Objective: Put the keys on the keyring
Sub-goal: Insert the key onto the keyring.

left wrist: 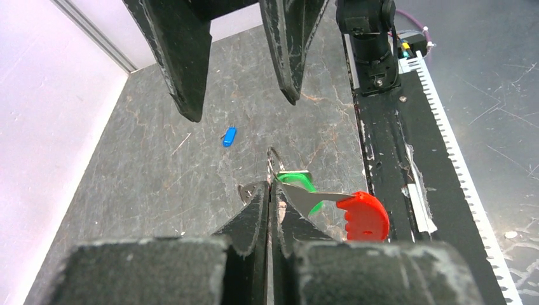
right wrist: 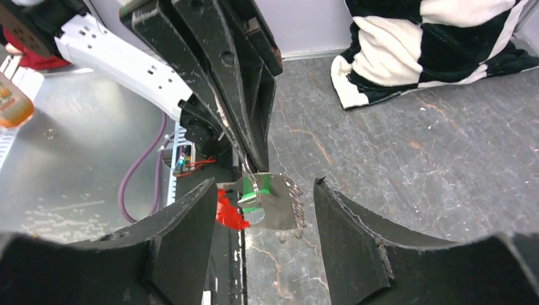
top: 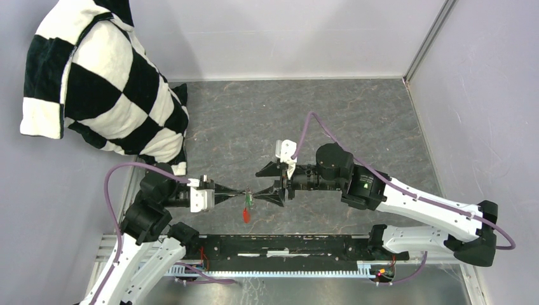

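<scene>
**Top view.** The left gripper (top: 240, 192) was pinched shut on the keyring (top: 249, 193) above the grey table (top: 356, 114). The ring itself was too small to resolve. A green key (top: 250, 201) and the red tag (top: 246, 216) showed just beside it, on the side nearer the arm bases. The right gripper (top: 262, 184) faced them with jaws spread, holding nothing. A checkered cushion (top: 108, 82) lay at far left.

**Left wrist view.** The closed fingers clamped the thin ring (only its upper arc showed). The green head and red tag hung to its right. A blue key (left wrist: 229, 136) lay alone on the table, well apart from the ring.

**Right wrist view.** The ring, the green head and a toothed metal blade hung between the spread fingers. One finger half hid the red tag. The green key was threaded on the ring.
</scene>
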Controlling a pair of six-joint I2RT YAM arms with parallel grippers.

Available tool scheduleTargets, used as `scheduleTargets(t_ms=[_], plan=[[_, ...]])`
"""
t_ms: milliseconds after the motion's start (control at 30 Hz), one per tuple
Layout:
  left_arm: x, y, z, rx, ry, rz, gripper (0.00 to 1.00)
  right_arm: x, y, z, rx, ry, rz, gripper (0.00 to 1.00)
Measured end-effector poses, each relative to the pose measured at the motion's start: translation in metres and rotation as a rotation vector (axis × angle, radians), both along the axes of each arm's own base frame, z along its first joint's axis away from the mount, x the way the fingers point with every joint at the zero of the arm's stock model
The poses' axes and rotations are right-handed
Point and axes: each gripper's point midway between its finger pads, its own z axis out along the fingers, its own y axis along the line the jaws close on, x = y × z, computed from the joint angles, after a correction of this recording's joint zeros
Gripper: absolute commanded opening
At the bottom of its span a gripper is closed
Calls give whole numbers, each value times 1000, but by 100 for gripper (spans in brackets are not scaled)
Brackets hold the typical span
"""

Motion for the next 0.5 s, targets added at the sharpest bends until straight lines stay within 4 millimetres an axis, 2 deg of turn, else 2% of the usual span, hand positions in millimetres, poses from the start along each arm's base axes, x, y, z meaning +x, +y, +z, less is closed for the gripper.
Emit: scheduleTargets(t_ms=[167, 500], plan=[[-2, -1, 7, -7, 0, -15, 2, -1, -2, -3, -21, -58, 39, 60], [-3, -2, 9, -9, 12, -25, 2, 0, 8, -5, -8, -91, 107, 47]])
